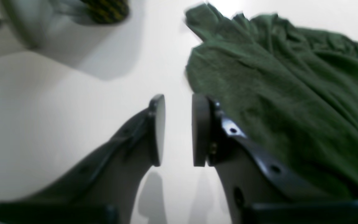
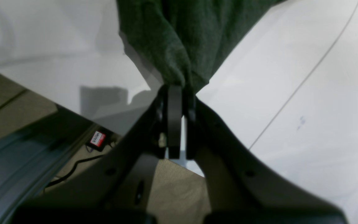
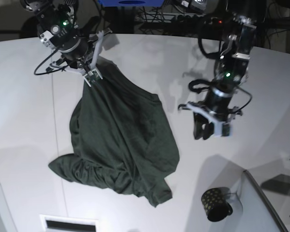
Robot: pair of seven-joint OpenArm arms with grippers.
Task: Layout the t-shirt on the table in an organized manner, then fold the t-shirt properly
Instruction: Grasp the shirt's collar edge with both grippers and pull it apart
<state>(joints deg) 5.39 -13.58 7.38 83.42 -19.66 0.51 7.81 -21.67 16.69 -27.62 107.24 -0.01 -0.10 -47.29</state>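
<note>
The T-shirt (image 3: 121,130) is displaying plain dark green; the table (image 3: 29,121) is appearing white; the mug (image 3: 215,204) is showing gold dots on black.

Left wrist view: your close, low, slanting look along the smooth white tabletop (image 1: 89,130), facing the dark green fabric t-shirt (image 1: 259,93) and dark gold-dotted mug (image 1: 107,9). Right wrist view: your near, steep downward look over the tabletop's edge. Base view: your farther, high look down. Shared by left wrist and base: mug; by all three: t-shirt.
</note>
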